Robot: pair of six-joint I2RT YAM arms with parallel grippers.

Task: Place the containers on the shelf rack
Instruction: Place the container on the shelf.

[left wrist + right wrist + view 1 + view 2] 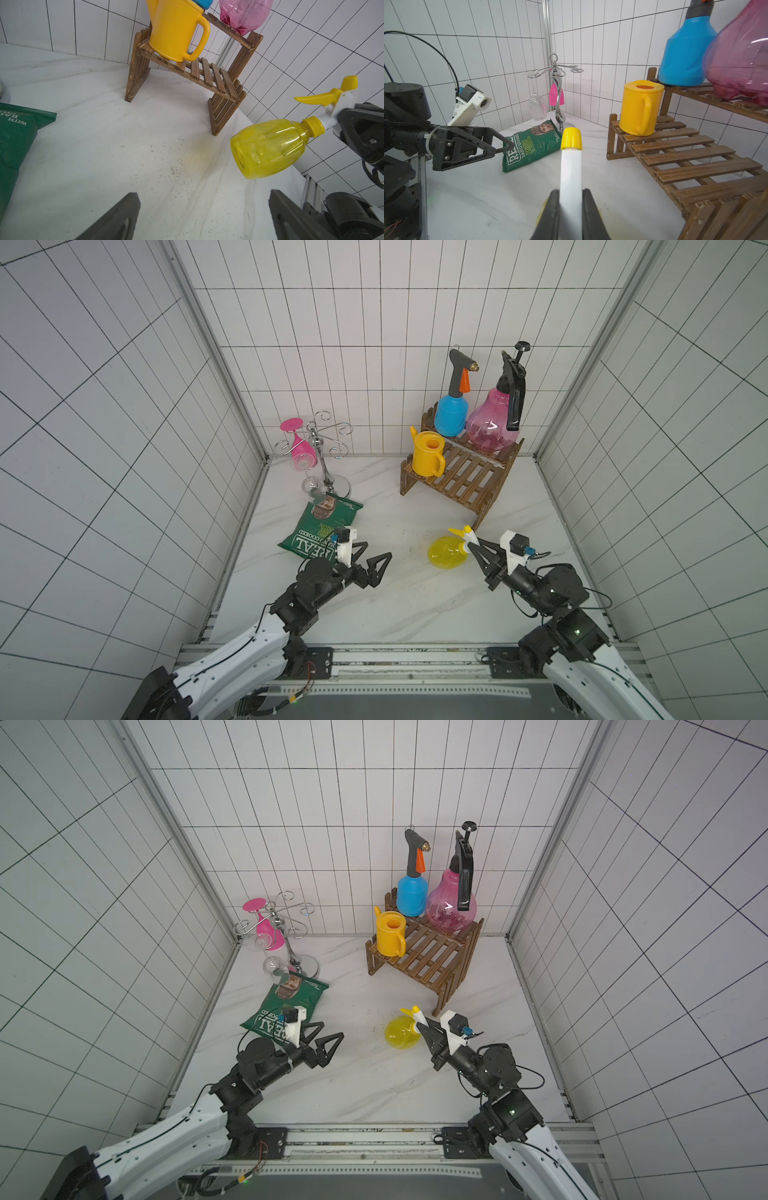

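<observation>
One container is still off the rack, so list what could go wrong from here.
1. The jaws of the right gripper pinch only the white head of the small yellow sprayer, whose body hangs tilted: it may swivel or slip.
2. The blue sprayer and pink sprayer fill the upper tier of the shelf rack; the free lower slats lie beside the yellow watering can, which the body could knock.
3. Released tilted, it could topple.

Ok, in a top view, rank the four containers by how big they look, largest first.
1. pink sprayer
2. blue sprayer
3. yellow watering can and small yellow sprayer look about alike; no ranking between them.
</observation>
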